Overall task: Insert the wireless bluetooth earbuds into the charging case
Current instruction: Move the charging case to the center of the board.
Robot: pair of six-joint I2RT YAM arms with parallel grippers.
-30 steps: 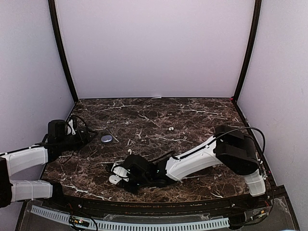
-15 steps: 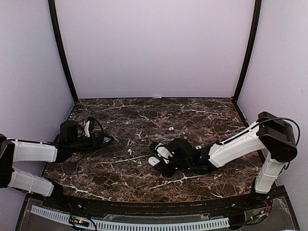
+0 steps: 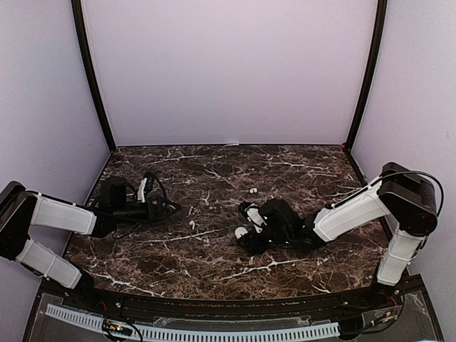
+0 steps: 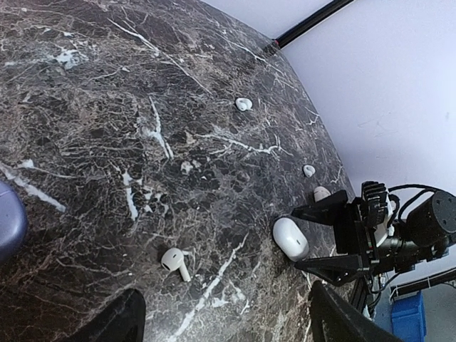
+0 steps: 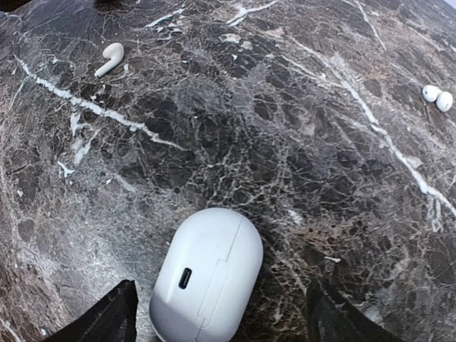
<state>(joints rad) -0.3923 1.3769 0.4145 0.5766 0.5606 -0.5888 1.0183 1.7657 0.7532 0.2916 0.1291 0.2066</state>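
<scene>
A white charging case (image 5: 206,274) lies shut on the marble, port end toward the camera, between the spread fingers of my right gripper (image 5: 221,320), with gaps on both sides. From above, the case (image 3: 241,232) sits at my right gripper (image 3: 244,222). A white stemmed earbud (image 4: 174,262) lies just ahead of my open, empty left gripper (image 4: 228,328), also seen as the earbud (image 5: 109,59) and the earbud (image 3: 191,224). More white earbuds (image 4: 244,104) lie farther back, the same earbuds (image 5: 436,97) showing as a pair.
A lavender case (image 4: 7,228) sits at the left edge of the left wrist view, beside my left gripper (image 3: 169,208). Another small white bud (image 4: 308,171) lies near the right arm. The dark marble table (image 3: 214,171) is walled by pale panels on three sides.
My right arm carried the white case from the near left toward the centre, then opened its jaws and left it on the marble. My left gripper reached rightward over the lavender case.
</scene>
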